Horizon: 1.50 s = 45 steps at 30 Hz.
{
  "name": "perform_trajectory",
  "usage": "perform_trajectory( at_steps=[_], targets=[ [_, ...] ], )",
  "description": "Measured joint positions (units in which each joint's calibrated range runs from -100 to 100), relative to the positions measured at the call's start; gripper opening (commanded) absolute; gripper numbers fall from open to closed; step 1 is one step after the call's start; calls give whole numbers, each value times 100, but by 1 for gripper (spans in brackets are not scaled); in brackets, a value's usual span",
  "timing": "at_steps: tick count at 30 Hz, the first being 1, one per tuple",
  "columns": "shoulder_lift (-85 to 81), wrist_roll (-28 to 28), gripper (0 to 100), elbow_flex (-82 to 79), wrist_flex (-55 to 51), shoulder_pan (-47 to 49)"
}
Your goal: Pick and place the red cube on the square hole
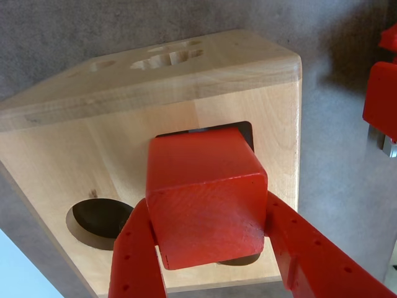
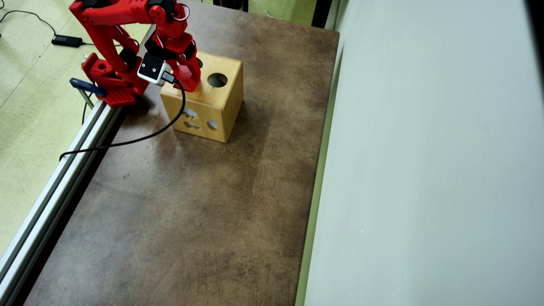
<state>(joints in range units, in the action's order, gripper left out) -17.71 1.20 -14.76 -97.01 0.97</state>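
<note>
We start with the brown table (image 2: 191, 204), where the wooden box (image 2: 221, 106) sits near the arm's base, the red arm (image 2: 127, 17) folded over its top face. In the overhead view the gripper (image 2: 190, 80) reaches down onto that top, just left of the round hole (image 2: 217, 79); the cube and the square cutout are hidden under it there.

In the wrist view the gripper (image 1: 211, 248) has its two red fingers (image 1: 139, 254) pinching the red cube (image 1: 205, 198) from left and right. The square hole (image 1: 245, 131) shows only as a dark strip and corner behind the cube's upper edge, so we judge the cube sits over the hole but shifted toward the camera, and looks a bit rotated against the hole's edges. Whether it touches the box top we cannot tell. The round hole (image 1: 99, 217) lies left of the cube.

Next move, as we judge: nudge toward the hole, square the edges, then release.
</note>
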Motion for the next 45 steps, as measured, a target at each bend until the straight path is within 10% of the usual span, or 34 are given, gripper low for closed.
perform_trajectory(
  at_steps=[45],
  targets=[
    [-322, -220, 9, -379, 8, -7]
  ],
)
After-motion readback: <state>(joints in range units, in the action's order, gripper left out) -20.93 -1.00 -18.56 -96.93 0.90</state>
